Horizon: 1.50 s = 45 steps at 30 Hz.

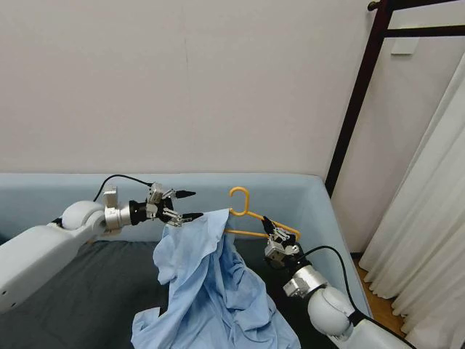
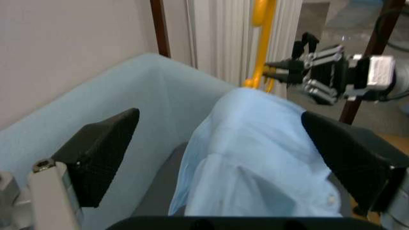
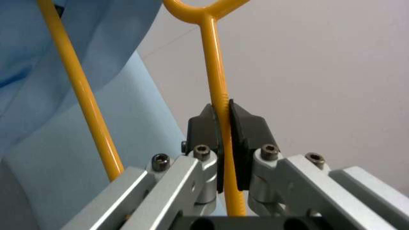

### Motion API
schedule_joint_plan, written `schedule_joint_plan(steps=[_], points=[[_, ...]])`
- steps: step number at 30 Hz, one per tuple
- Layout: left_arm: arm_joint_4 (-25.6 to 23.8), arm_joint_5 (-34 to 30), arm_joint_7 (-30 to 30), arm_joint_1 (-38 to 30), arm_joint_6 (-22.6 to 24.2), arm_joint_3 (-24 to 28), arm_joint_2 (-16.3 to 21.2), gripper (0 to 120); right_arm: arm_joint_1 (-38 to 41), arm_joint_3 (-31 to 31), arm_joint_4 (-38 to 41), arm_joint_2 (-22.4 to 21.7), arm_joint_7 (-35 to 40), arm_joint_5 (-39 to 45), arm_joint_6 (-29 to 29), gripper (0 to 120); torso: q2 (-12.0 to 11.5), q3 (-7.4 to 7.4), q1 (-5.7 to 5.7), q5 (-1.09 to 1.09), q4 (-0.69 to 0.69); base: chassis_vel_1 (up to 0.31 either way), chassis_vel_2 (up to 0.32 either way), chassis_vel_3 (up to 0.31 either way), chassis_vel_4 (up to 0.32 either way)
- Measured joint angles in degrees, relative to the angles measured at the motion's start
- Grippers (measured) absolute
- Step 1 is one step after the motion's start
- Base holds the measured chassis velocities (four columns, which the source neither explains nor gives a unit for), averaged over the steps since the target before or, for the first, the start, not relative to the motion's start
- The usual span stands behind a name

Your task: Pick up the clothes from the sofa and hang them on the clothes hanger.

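Sofa setting, head view: a pale blue sofa [image 1: 58, 190] with a dark grey seat [image 1: 80, 287] stands against a plain wall [image 1: 182, 80].

Light blue shirt [image 1: 211, 291]: draped over the arm of a yellow hanger [image 1: 244, 206] that points toward 9 o'clock. Its upper edge is bunched at 8 o'clock from the hook. The rest hangs toward 6 o'clock and pools on the seat.

Left gripper [image 1: 193, 204]: at 9 o'clock from the shirt's top edge, jaws spread wide. The lower fingertip is just beside the cloth; contact cannot be told. From the left wrist, the shirt [image 2: 255, 158] lies ahead between the two black fingers [image 2: 102, 148], and the hanger [image 2: 259, 48] rises behind it.

Right gripper [image 1: 270, 227]: at 4 o'clock from the hook, clamped on the hanger's bare arm, a hand's width from the shirt. From the right wrist, its pads [image 3: 246, 129] pinch one wire of the hanger [image 3: 217, 72] with no gap, and the shirt [image 3: 96, 38] lies behind the other wire.

Dark wooden rack [image 1: 356, 102]: at 1 o'clock in the head view, beside a white curtain [image 1: 429, 218].
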Motion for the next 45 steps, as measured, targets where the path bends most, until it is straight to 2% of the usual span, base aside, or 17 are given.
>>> schedule_joint_plan(steps=[3,11,13,14,18,19,23,25,29,31,35,37,45], points=[[4.3,2.1,1.1,-2.8,0.0,3.3,-2.9,100,-0.1,0.1,0.0,-0.1,-0.1,-0.2,0.2,4,0.0,0.00,0.00,0.00,-0.01,0.000,0.000,0.000,0.000],[7.3,4.8,3.5,-3.2,-0.3,6.5,-5.6,97,-0.3,0.2,0.0,-0.7,-0.2,0.0,0.2,4,0.0,-0.01,0.00,0.00,0.00,0.000,0.000,0.000,0.000],[8.1,5.7,4.0,-2.9,-0.7,6.9,-5.9,88,-0.1,0.1,0.0,-0.7,-0.2,0.0,0.1,4,0.0,-0.01,0.00,-0.01,0.02,0.000,0.000,0.000,0.000],[8.1,5.7,4.0,-2.9,-0.7,6.9,-5.9,88,-0.1,0.1,0.0,-0.7,-0.2,0.0,0.1,4,0.0,-0.01,0.00,-0.01,0.02,0.000,0.000,0.000,0.000],[8.9,6.1,4.0,-2.8,-1.2,8.1,-5.9,70,0.0,-0.6,0.3,-0.4,-1.2,1.3,-0.2,4,0.0,-0.01,0.00,-0.01,0.01,0.000,0.000,0.000,0.000],[8.9,6.1,4.0,-2.8,-1.2,8.1,-5.9,70,0.0,-0.6,0.3,-0.4,-1.2,1.3,-0.2,4,0.0,-0.01,0.00,-0.01,0.01,0.000,0.000,0.000,0.000],[8.7,6.9,4.1,-2.7,-1.5,8.9,-6.0,51,0.5,-0.7,0.0,-0.9,-1.5,0.8,1.5,4,0.0,-0.01,0.00,-0.01,0.00,0.000,0.000,0.000,0.000],[8.6,7.2,4.1,-2.7,-1.6,9.1,-5.9,47,0.5,-0.8,0.0,-1.0,-1.5,0.7,2.0,4,0.0,-0.01,0.00,-0.01,-0.01,0.000,0.000,0.000,0.000],[8.8,8.5,4.1,-2.7,-2.2,9.5,-5.7,29,0.5,-0.9,0.0,-1.2,-1.2,0.1,4.1,4,0.0,-0.01,0.00,-0.01,0.01,0.000,0.000,0.000,0.000],[8.7,8.5,4.1,-2.7,-2.2,9.5,-5.7,26,0.5,-0.9,0.0,-1.2,-1.2,0.0,4.3,4,0.0,-0.01,0.00,-0.01,0.01,0.000,0.000,0.000,0.000],[8.0,8.6,4.0,-2.3,-2.3,9.5,-5.2,10,0.2,-0.9,0.0,-1.3,-1.2,-0.4,4.7,4,0.0,-0.01,0.00,-0.01,0.00,0.000,0.000,0.000,0.000],[7.7,8.7,4.0,-2.1,-2.4,9.4,-5.0,5,0.0,-0.9,0.0,-1.3,-1.1,-0.4,4.8,4,0.0,-0.01,0.00,-0.01,0.00,0.000,0.000,0.000,0.000],[6.7,8.7,3.1,-1.4,-3.1,8.7,-4.3,4,-0.7,-1.0,0.9,-1.6,-1.0,0.0,4.8,4,0.0,-0.01,0.00,-0.01,0.00,0.000,0.000,0.000,0.000]])
